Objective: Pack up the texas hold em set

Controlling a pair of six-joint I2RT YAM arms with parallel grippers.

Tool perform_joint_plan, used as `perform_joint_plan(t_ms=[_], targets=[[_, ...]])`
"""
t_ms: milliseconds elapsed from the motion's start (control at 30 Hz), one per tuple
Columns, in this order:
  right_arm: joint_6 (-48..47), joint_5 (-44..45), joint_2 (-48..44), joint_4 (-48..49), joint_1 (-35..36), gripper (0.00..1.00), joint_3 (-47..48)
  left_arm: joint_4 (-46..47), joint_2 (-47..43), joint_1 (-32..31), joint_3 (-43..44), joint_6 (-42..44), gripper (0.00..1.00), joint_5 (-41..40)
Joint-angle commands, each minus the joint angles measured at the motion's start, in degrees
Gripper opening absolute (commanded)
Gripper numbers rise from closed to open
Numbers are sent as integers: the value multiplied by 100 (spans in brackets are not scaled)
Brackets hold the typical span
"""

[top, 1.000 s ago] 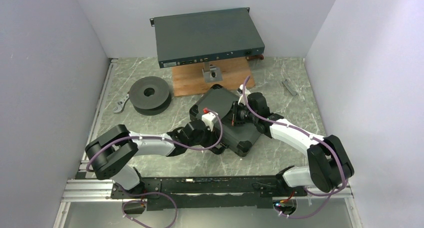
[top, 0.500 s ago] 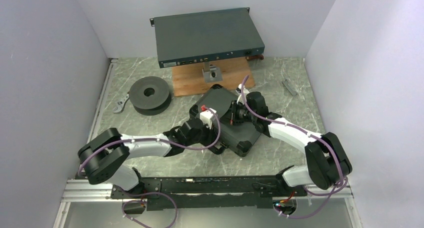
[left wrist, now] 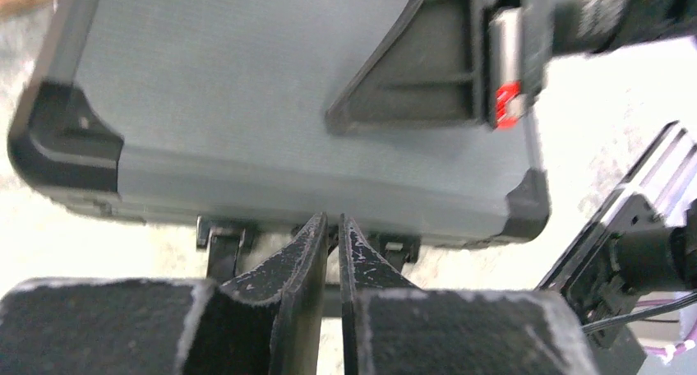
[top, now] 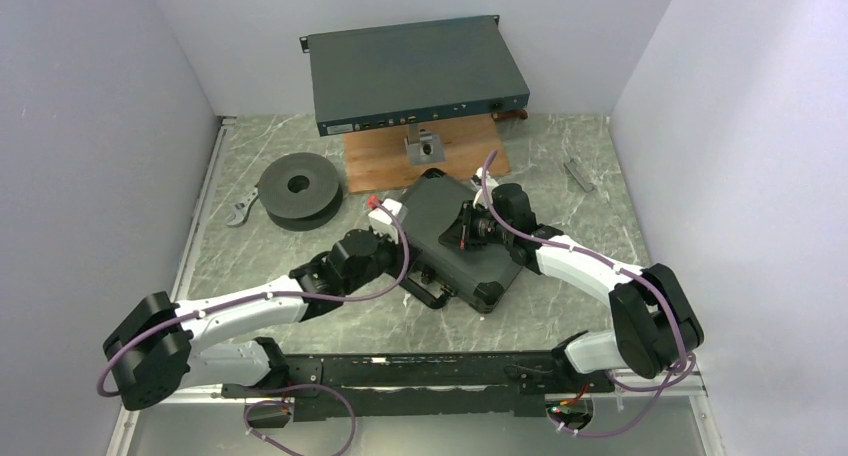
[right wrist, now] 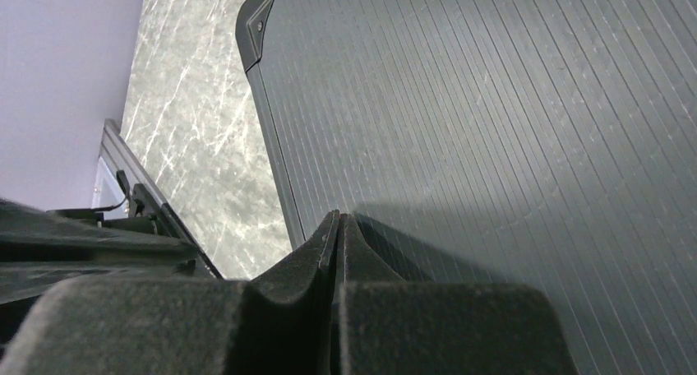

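The black hard case (top: pixel 480 261) lies shut in the middle of the table, its handle (top: pixel 430 294) towards me. My left gripper (top: pixel 405 248) is shut and empty, with its tips (left wrist: pixel 330 220) at the case's front edge (left wrist: pixel 271 87), between the latches (left wrist: pixel 222 239). My right gripper (top: pixel 462 234) is shut and empty, and its tips (right wrist: pixel 337 219) rest on the ribbed lid (right wrist: pixel 510 104). It also shows in the left wrist view (left wrist: pixel 411 87). Chips, card decks, buttons and the triangle are out of view.
A large grey electronics box (top: pixel 415 74) stands at the back over a wooden board (top: pixel 380 161) with a small metal block (top: pixel 425 144). A dark spool (top: pixel 298 188) and a metal tool (top: pixel 240 211) lie at the left. A small metal piece (top: pixel 578 173) lies at the back right.
My left arm has moved up, staying at the front edge of the case. The right gripper stays on the lid.
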Motion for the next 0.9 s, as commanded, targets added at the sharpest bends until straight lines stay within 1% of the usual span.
perform_joint_plan(t_ms=[0, 167, 300, 433, 533, 700, 867], targets=[[-336, 761, 463, -1578, 47, 0, -411, 45, -34, 8, -452, -326, 17, -79], [-332, 800, 396, -1604, 52, 0, -430, 445, 87, 6, -791, -696, 17, 113], [-314, 807, 394, -1599, 65, 0, -436, 602, 387, 5, -754, -946, 20, 148], [-318, 840, 356, -1627, 65, 0, -433, 359, 834, 3, -430, -1293, 27, 70], [-310, 868, 302, -1628, 65, 0, -471, 112, 1130, 3, -191, -1478, 30, 60], [-301, 865, 274, -1617, 65, 0, -484, 123, 1355, 5, -102, -1633, 28, 78], [-309, 853, 261, -1605, 59, 0, -491, -36, 1599, 3, 78, -1647, 23, 80]])
